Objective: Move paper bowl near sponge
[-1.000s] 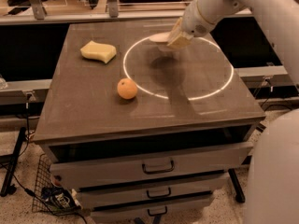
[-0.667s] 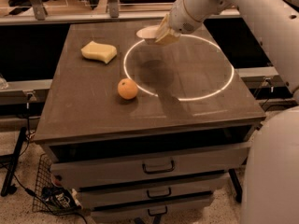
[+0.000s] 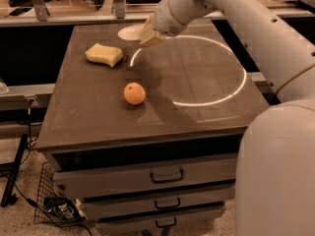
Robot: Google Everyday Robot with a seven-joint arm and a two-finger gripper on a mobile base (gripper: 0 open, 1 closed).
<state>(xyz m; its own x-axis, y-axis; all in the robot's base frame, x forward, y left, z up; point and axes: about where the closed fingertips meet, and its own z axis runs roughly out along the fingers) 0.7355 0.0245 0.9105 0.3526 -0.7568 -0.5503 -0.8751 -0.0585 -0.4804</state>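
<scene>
The white paper bowl [image 3: 128, 32] is near the table's back edge, right of and behind the pale yellow sponge [image 3: 104, 54]. My gripper [image 3: 149, 36] is at the bowl's right rim and slightly open and opening; the fingers cover that side of the bowl. I cannot tell whether the bowl touches the tabletop. The sponge lies flat at the back left of the table, about a bowl's width from the bowl.
A round orange fruit [image 3: 134, 93] sits mid-table, in front of the sponge. A bright ring [image 3: 244, 77] is marked on the brown tabletop [image 3: 88, 127]. Drawers [image 3: 167, 175] are below. A wire basket [image 3: 55, 205] stands on the floor at left. My arm spans the right side.
My gripper has carried the paper bowl leftward along the back of the table, from above the ring to just past its left edge, closer to the sponge.
</scene>
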